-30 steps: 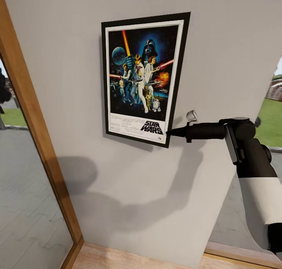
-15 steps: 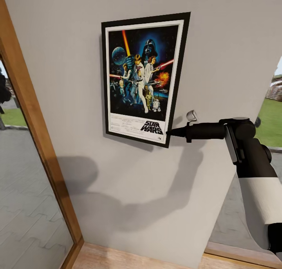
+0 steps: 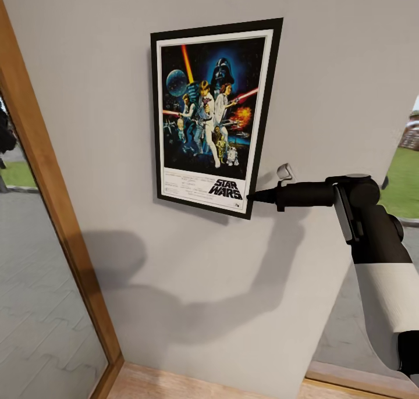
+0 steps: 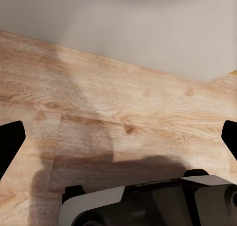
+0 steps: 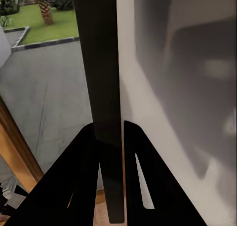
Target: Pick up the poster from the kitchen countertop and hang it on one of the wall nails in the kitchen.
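Wood frame, wood floor, poss. switch.

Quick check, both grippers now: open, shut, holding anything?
Left gripper: open, empty, over the wood floor.
Right gripper: shut on the poster, gripping its lower right edge in front of the wall.

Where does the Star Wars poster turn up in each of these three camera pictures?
Head view: the poster is in front of the grey wall, upper middle, with the right gripper pinching its lower right corner.
Left wrist view: not in it; wood floor below the open left gripper.
Right wrist view: seen edge-on, a dark strip between the fingers.
Shared landmark: the grey wall.
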Tool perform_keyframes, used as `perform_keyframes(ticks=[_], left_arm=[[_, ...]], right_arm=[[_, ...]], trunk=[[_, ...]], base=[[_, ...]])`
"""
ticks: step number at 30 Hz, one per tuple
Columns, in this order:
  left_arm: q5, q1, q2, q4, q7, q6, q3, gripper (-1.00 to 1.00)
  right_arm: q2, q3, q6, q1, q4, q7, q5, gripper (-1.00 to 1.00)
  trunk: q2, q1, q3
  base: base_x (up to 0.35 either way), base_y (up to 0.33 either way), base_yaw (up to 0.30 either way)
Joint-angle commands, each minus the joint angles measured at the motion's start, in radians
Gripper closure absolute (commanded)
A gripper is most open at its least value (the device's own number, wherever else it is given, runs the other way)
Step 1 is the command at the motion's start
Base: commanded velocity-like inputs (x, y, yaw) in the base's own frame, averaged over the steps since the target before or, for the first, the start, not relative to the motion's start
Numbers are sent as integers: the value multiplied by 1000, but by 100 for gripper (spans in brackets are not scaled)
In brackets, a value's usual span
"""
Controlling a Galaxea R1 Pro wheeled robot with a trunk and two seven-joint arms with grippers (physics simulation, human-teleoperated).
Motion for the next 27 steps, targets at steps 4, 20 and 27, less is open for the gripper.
perform_keyframes(ticks=[4, 20, 27], left_arm=[[-4, 0, -1, -2, -6, 7, 3, -100], [-4, 0, -1, -2, -6, 7, 3, -100], [-4, 0, -1, -2, -6, 7, 3, -100]], right_arm=[[0, 1, 12, 0, 0, 5, 0, 100], [0, -5, 12, 0, 1, 4, 0, 100], [0, -6, 12, 0, 1, 5, 0, 100]], trunk=[[-1, 1, 0], [-1, 1, 0], [-1, 1, 0]], base=[[61, 0, 0], [6, 0, 0], [0, 0, 0]])
